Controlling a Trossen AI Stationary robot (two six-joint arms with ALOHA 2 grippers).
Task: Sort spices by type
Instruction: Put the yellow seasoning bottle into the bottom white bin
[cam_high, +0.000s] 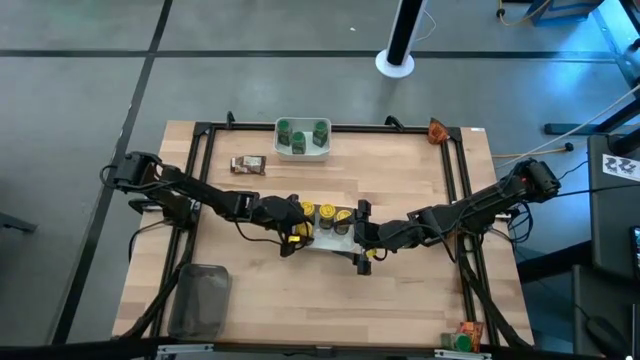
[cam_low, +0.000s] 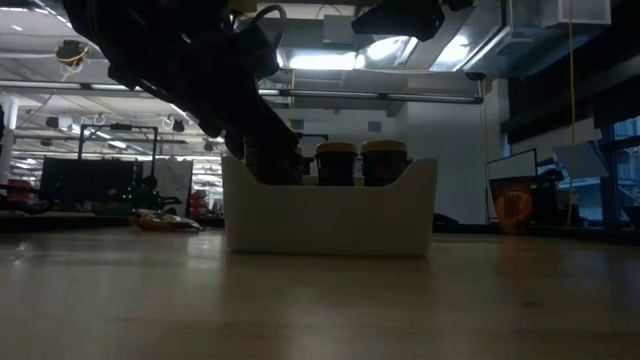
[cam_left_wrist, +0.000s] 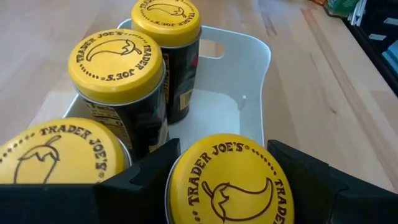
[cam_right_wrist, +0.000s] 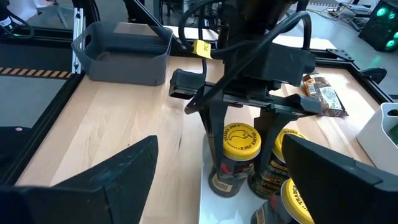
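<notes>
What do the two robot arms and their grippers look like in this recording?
Both arms are black, jointed and slender, with dark cables looped along them. The left gripper has flat black angular fingers and a small yellow tag on its wrist cabling. The right gripper has matching wide, matte black fingers.

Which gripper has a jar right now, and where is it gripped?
The left gripper holds a yellow-capped jar by its cap, over the white bowl. The right gripper is open, empty.

Left pincer (cam_high: 293, 226) at yellow-capped jars (cam_high: 327, 213), right pincer (cam_high: 362, 252) beside bowl (cam_high: 333, 240)
</notes>
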